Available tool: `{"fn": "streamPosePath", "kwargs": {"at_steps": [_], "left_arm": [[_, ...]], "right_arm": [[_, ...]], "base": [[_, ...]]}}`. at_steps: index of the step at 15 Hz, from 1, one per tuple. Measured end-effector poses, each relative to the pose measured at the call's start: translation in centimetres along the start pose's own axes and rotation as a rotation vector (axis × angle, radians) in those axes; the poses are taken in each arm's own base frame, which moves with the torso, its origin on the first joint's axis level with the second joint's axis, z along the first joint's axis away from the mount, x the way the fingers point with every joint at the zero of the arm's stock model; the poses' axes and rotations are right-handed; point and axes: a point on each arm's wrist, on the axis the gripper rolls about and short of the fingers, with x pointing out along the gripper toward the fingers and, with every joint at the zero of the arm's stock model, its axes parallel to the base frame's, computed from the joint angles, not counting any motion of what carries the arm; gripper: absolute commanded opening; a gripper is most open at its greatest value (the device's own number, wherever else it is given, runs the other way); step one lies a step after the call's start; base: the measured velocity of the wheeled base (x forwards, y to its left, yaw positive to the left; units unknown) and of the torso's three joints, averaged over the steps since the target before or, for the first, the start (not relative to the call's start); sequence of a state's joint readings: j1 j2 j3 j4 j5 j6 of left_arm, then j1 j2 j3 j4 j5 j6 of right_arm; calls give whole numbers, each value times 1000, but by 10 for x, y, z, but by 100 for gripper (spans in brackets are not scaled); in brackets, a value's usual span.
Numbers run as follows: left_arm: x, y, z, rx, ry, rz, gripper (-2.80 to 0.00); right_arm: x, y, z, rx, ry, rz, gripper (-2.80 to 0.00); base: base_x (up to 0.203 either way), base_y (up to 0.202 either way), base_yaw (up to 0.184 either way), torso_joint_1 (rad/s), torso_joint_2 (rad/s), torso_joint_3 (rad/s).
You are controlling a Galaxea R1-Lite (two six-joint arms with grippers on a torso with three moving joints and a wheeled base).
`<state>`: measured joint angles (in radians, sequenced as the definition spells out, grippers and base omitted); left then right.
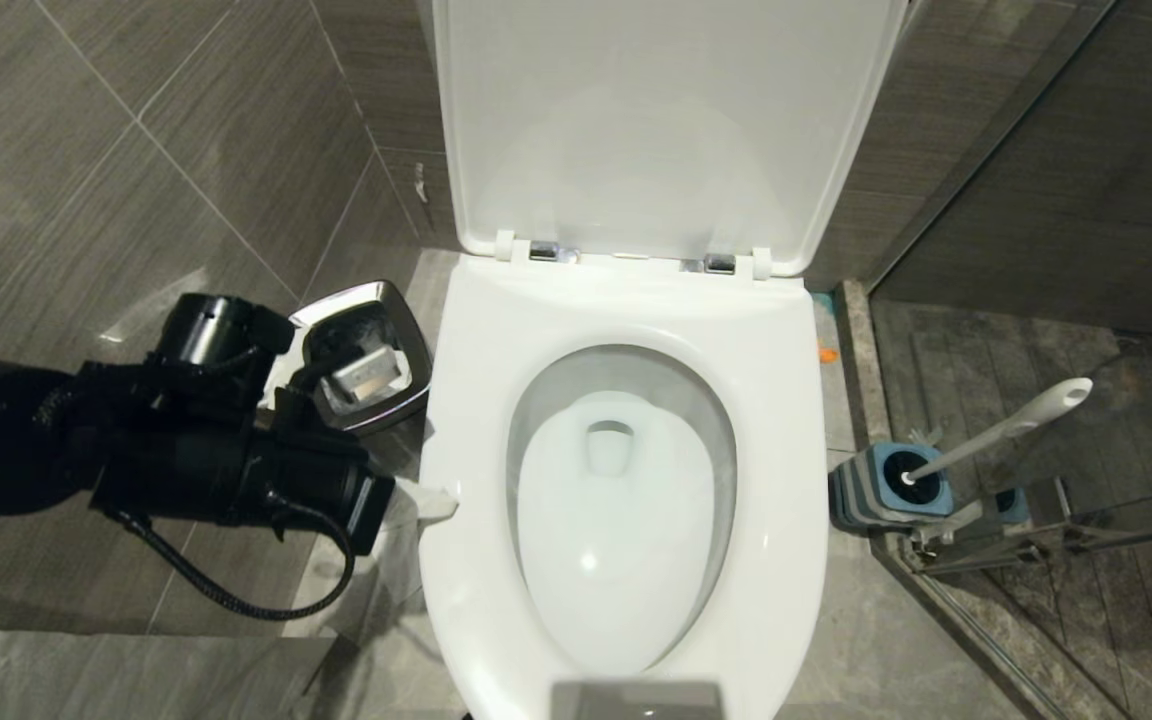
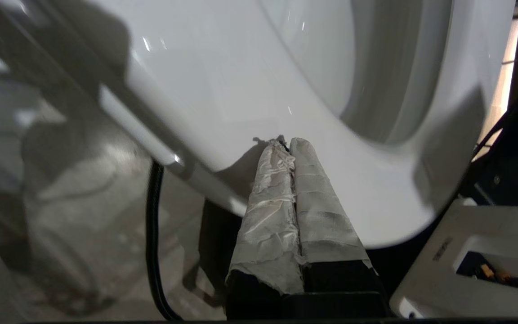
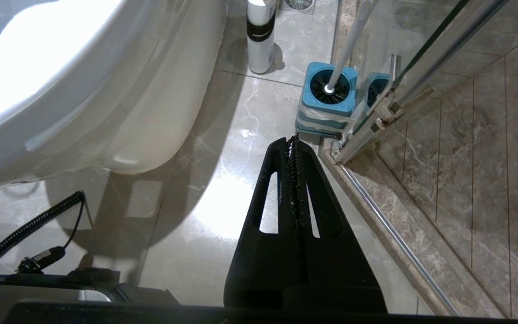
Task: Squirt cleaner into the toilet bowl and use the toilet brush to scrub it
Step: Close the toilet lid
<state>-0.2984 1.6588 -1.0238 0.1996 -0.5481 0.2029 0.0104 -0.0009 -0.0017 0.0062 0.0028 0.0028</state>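
The toilet bowl (image 1: 626,560) stands open in the middle, lid up and seat down. My left gripper (image 1: 441,503) hovers at the seat's left edge, its white-taped fingertips (image 2: 301,148) pressed together and shut on nothing, just over the seat's rim (image 2: 241,90). The toilet brush (image 1: 1006,425) stands in its blue holder (image 1: 886,490) on the floor right of the toilet. The cleaner (image 3: 259,45), a white bottle, stands beside the toilet base, only its orange cap (image 1: 826,353) peeking past the seat. My right gripper (image 3: 292,140) hangs low, shut and empty, pointing toward the holder (image 3: 326,108).
A small steel bin (image 1: 366,355) sits against the wall left of the toilet, right behind my left arm. A glass shower door with a metal frame (image 1: 986,540) and a raised sill (image 3: 398,243) closes off the right side, close to the brush holder.
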Motion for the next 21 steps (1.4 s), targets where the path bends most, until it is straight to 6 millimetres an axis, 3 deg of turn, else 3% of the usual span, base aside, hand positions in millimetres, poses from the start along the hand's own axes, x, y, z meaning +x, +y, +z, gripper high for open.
{"fn": "streamPosePath", "kwargs": {"at_steps": [2,4,6,8,12,14,16,18,21], "left_arm": [[14,-2,-24,-61,98,-12,-280],[26,-7,-33,-78,151,-27,-280],[32,-9,-32,-65,149,-33,-280],[27,-6,-14,-22,51,-8,-280],[-21,-1,52,52,-241,43,-280],[-62,-8,96,112,-426,81,-280],[-102,-20,129,158,-573,122,-280],[-130,-30,144,155,-645,210,-280],[-149,-36,146,95,-616,344,-280]], "right_arm": [[0,0,0,0,0,0,-280],[0,0,0,0,0,0,-280],[0,0,0,1,-1,0,-280],[0,0,0,0,0,-1,-280],[0,0,0,0,0,-1,-280],[0,0,0,0,0,0,-280],[0,0,0,0,0,0,-280],[0,0,0,0,0,0,-280],[0,0,0,0,0,0,-280]], "base": [[0,0,0,0,0,0],[0,0,0,0,0,0],[0,0,0,0,0,0],[0,0,0,0,0,0],[0,0,0,0,0,0],[0,0,0,0,0,0],[0,0,0,0,0,0],[0,0,0,0,0,0],[0,0,0,0,0,0]]}}
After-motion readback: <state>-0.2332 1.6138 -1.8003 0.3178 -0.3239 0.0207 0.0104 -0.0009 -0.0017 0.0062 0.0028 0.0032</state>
